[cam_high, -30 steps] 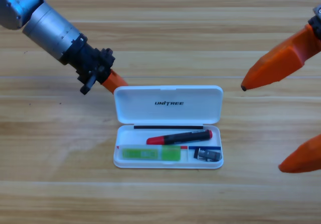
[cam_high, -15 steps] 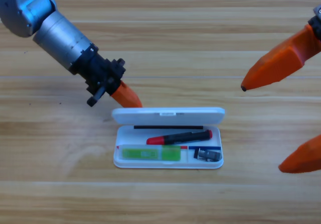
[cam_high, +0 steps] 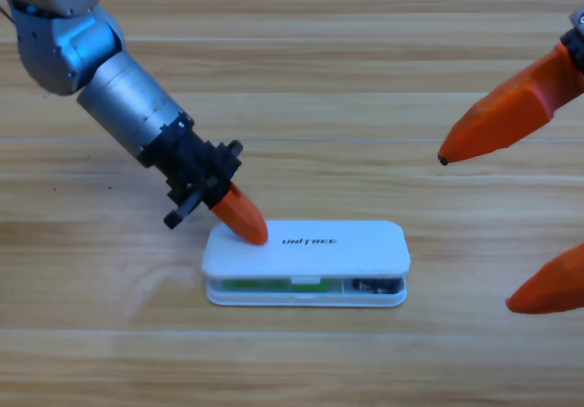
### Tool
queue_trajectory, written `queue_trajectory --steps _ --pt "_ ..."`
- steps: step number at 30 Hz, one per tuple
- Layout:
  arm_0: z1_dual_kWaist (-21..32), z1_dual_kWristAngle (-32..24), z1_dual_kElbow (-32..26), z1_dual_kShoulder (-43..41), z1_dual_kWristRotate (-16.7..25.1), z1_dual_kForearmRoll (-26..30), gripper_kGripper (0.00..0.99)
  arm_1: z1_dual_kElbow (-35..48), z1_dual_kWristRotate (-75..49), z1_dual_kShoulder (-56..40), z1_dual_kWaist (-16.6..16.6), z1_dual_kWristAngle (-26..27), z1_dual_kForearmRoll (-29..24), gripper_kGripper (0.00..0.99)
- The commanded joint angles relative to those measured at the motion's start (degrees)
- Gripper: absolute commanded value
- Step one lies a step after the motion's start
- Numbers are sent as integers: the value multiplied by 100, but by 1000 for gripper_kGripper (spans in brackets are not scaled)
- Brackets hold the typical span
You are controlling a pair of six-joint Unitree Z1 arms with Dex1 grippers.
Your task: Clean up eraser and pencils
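Observation:
The white case (cam_high: 347, 247) lies at the table's middle with its lid lowered almost flat, leaving a thin gap along the front. Through that gap show a strip of the light-green pencil (cam_high: 265, 285) and a bit of the dark eraser (cam_high: 370, 286). The black pencil with red ends is hidden under the lid. My left gripper (cam_high: 254, 232) is shut, its orange tip pressing on the lid's left end. At the right edge my right gripper (cam_high: 476, 234) waits open, holding nothing.
The left arm's grey body (cam_high: 109, 88) slants in from the top left corner over the wooden table (cam_high: 292, 60). The right gripper's large orange jaws fill the picture's right edge.
The left gripper has moved down and to the right, pushing the lid from standing open to nearly flat over the base. Most of the contents went out of sight. The right arm has held still.

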Motion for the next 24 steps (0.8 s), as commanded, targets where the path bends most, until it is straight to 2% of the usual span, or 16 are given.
queue_trajectory --steps 1,24 --pt "-191 -69 186 390 91 -109 0 189 64 42 -155 110 -95 904" --pt "-410 -60 353 583 82 -337 0 189 64 69 -155 102 -104 904"
